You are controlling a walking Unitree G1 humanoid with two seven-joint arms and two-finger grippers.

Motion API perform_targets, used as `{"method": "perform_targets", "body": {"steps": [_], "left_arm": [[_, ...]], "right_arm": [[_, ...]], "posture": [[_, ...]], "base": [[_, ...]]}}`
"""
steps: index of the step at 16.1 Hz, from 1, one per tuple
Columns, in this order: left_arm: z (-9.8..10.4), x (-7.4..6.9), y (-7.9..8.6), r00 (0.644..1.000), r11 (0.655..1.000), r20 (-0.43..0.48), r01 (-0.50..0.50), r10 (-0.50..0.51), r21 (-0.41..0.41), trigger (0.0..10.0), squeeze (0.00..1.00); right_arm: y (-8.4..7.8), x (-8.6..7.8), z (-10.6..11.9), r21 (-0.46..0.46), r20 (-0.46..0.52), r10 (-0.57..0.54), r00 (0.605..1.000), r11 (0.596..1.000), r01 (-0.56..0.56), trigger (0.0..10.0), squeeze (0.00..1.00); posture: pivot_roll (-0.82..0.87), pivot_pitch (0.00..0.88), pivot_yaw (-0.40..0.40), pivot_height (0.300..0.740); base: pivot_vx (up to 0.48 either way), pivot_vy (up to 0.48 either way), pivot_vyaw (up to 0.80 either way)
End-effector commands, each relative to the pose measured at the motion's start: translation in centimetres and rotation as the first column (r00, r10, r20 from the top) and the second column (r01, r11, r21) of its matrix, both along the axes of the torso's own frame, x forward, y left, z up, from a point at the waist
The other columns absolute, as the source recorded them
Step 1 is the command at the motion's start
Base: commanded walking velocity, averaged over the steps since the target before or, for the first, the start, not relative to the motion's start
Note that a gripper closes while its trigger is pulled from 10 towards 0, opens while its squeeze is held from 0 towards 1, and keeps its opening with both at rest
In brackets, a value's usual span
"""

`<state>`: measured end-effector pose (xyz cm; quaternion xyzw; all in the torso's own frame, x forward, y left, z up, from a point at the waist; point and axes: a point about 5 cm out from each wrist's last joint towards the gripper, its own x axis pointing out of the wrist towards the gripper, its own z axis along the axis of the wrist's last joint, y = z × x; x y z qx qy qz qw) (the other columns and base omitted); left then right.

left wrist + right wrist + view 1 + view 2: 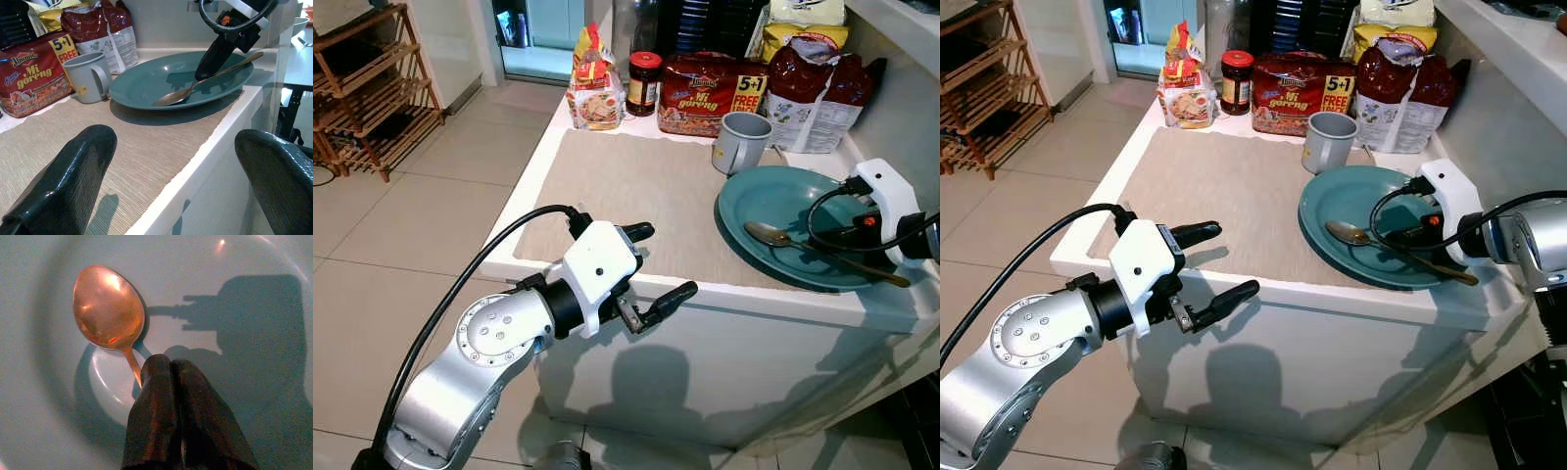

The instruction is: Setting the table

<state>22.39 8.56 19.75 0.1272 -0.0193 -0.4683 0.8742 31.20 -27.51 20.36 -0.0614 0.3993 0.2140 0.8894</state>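
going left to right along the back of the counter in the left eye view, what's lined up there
small noodle packet → jar → red mi goreng pack → grey mug → dark red bag

Right claw (171, 369) — two black fingers (154, 416) pressed together side by side, tips over the neck of a spoon (108, 308). They do not grip the handle. Spoon: golden, bowl up, shiny, lying on a teal plate (44, 396); its handle runs under the fingertips. Plate surface — glossy, carrying the dark shadow of the claw and wrist beside the spoon.
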Motion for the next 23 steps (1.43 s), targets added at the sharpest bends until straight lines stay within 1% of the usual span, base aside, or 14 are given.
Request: {"method": "perform_targets", "body": {"steps": [1, 3, 4, 7, 8, 12, 13, 14, 15, 16, 20, 23], "left_arm": [[0.3, -0.3, -0.2, 1.0, 1.0, 0.014, 0.023, -0.023, 0.004, 10.0, 0.0], [0.4, -0.2, -0.1, 1.0, 1.0, 0.018, 0.016, -0.016, -0.001, 10.0, 0.0], [0.5, 0.0, 0.0, 1.0, 1.0, 0.026, 0.002, -0.002, -0.007, 10.0, 0.0], [0.8, 0.4, 0.1, 0.999, 1.0, 0.04, -0.016, 0.016, -0.01, 10.0, 0.0], [0.9, 0.7, 0.0, 0.999, 1.0, 0.047, -0.022, 0.023, -0.013, 10.0, 0.0], [1.0, 0.7, 0.0, 0.998, 1.0, 0.056, -0.025, 0.026, -0.014, 10.0, 0.0], [1.0, 0.6, 0.1, 0.998, 0.999, 0.054, -0.029, 0.03, -0.016, 10.0, 0.0], [0.9, 0.5, 0.1, 0.998, 0.999, 0.053, -0.03, 0.031, -0.015, 10.0, 0.0], [0.8, 0.4, 0.0, 0.999, 1.0, 0.046, -0.028, 0.028, -0.013, 10.0, 0.0], [0.7, 0.4, -0.1, 0.999, 1.0, 0.043, -0.027, 0.027, -0.014, 10.0, 0.0], [0.7, 0.6, -0.4, 0.999, 1.0, 0.041, -0.022, 0.023, -0.021, 10.0, 0.0], [0.7, 0.6, -0.5, 0.999, 0.999, 0.038, -0.022, 0.022, -0.024, 10.0, 0.0]], "right_arm": [[-0.4, -0.5, -0.2, 0.007, -0.022, -0.012, 1.0, 1.0, 0.012, 0.0, 0.0], [-0.2, -0.6, 0.2, 0.034, -0.011, -0.015, 1.0, 0.999, 0.015, 0.0, 0.0], [0.1, -0.5, 0.9, 0.07, 0.013, -0.025, 1.0, 0.997, 0.024, 0.0, 0.0], [0.6, -0.7, 2.5, 0.109, 0.063, -0.029, 0.998, 0.994, 0.022, 0.0, 0.0], [0.7, -1.0, 3.2, 0.113, 0.083, -0.024, 0.996, 0.993, 0.015, 0.0, 0.0], [0.5, -1.2, 3.9, 0.096, 0.142, -0.023, 0.99, 0.995, 0.009, 0.0, 0.0], [0.7, -1.1, 4.2, 0.087, 0.215, 0.007, 0.977, 0.996, -0.026, 10.0, 0.0], [0.8, -1.1, 4.4, 0.077, 0.251, 0.024, 0.968, 0.996, -0.045, 10.0, 0.0], [0.6, -1.1, 4.3, 0.082, 0.256, 0.022, 0.966, 0.996, -0.044, 10.0, 0.94], [0.3, -1.3, 4.2, 0.085, 0.24, 0.011, 0.971, 0.996, -0.032, 10.0, 1.0], [0.5, -1.6, 4.3, 0.044, 0.202, 0.056, 0.978, 0.997, -0.066, 10.0, 1.0], [0.2, -1.8, 4.2, 0.024, 0.182, 0.083, 0.98, 0.996, -0.089, 10.0, 1.0]], "posture": [[0.07, 0.0, -0.035, 0.74], [0.07, 0.0, -0.035, 0.74], [0.06, 0.0, -0.029, 0.74], [0.06, 0.0, -0.02, 0.74], [0.05, 0.0, -0.017, 0.74], [0.05, 0.0, -0.022, 0.74], [0.05, 0.0, -0.023, 0.74], [0.05, 0.0, -0.023, 0.74], [0.05, 0.005, -0.022, 0.74], [0.05, 0.008, -0.024, 0.74], [0.03, 0.019, -0.021, 0.74], [0.03, 0.026, -0.025, 0.74]], "base": [[0.0, 0.0, 0.0], [0.0, 0.0, 0.0], [0.0, 0.0, 0.0], [0.0, 0.0, 0.0], [0.0, 0.0, 0.0], [0.0, 0.0, 0.0], [0.0, 0.0, 0.0], [0.0, 0.0, 0.0], [0.0, 0.0, 0.0], [0.0, 0.0, 0.0], [0.0, 0.0, 0.0], [0.0, 0.0, 0.0]]}}
